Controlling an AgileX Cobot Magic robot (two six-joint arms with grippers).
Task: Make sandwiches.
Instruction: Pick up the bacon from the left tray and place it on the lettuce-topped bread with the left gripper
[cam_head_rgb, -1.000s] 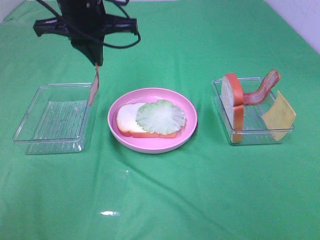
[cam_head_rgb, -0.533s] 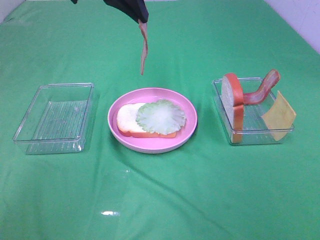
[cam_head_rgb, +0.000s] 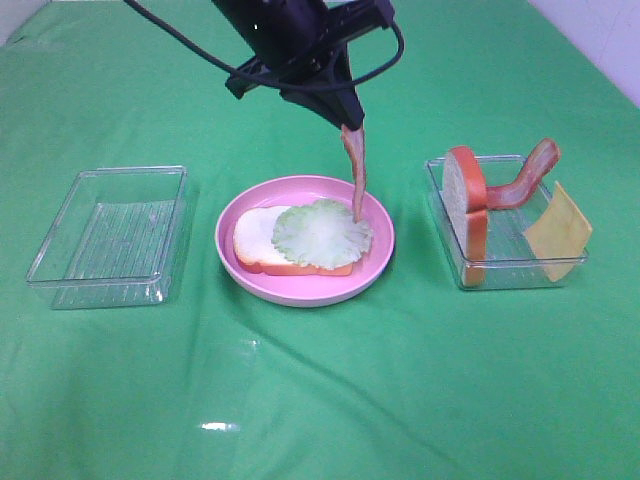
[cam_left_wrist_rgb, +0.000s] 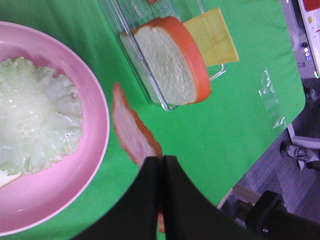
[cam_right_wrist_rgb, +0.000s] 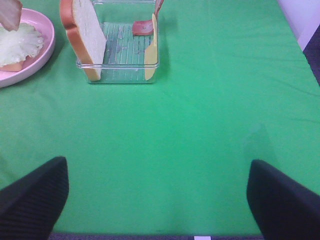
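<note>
**A:** Where do we have the bacon strip (cam_head_rgb: 356, 172)?

**B:** We hold it by its upper end in the left gripper (cam_head_rgb: 350, 124). The 2 black fingers (cam_left_wrist_rgb: 185, 200) are clamped together on it. The strip hangs straight down below the fingertips, and its free end is at the right side of the pink plate (cam_head_rgb: 300, 297), by the edge of the lettuce (cam_head_rgb: 322, 233).

**A:** Is it touching the lettuce?

**B:** We cannot tell. From the high camera the tip overlaps the lettuce edge. From the left wrist it seems to sit just outside the plate's rim.

**A:** What do we have on the plate?

**B:** We see 1 flat bread slice (cam_head_rgb: 255, 237) with the lettuce lying on its right half.

**A:** And the remaining pieces?

**B:** They are in the right tray (cam_head_rgb: 505, 283), well apart from the left gripper. We see the upright bread slice (cam_head_rgb: 465, 195) leaning at the tray's left wall. The curled bacon strip (cam_head_rgb: 525, 180) rises over the back rim. The cheese square (cam_head_rgb: 557, 232) is tilted against the right wall.

**A:** What about the right gripper (cam_right_wrist_rgb: 156, 165)?

**B:** We have its 2 fingers spread wide with nothing between them. It is above bare green cloth (cam_right_wrist_rgb: 200, 100), with the right tray well ahead of it.

**A:** Anything else?

**B:** The left tray (cam_head_rgb: 60, 277) sits to the left of the plate.
</note>
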